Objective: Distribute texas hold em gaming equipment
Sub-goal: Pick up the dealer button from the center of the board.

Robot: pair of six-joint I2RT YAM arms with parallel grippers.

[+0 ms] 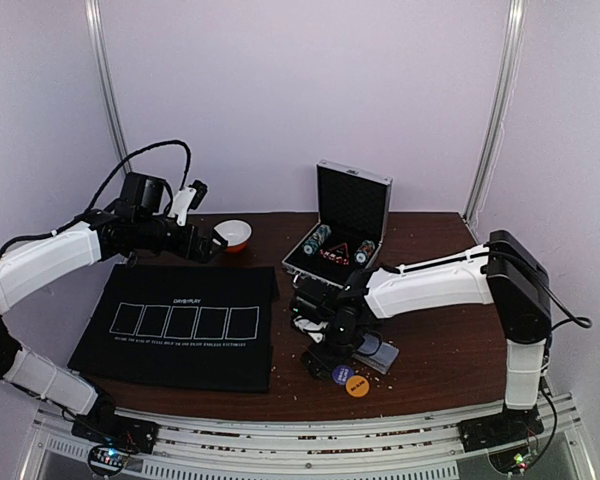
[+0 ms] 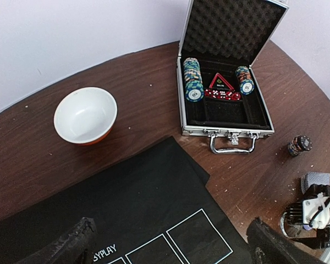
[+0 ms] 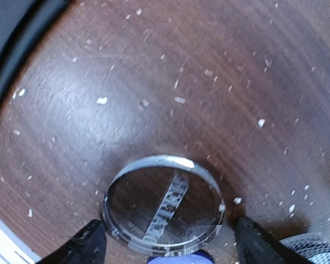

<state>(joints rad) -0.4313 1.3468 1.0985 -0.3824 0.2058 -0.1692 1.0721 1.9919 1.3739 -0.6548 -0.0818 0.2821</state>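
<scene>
A dark round disc lies flat between the right hand's parted fingers.

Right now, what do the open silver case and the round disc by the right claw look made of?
Open silver case: likely aluminium, shiny metal rim, egg-crate foam lining. Round lettered disc: glossy plastic, perhaps transparent; bright rim highlight, table-brown inside.

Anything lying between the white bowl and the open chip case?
Nothing: in the left wrist view, only bare brown table shows between the bowl and the case; the black mat ends short of that stretch.
</scene>
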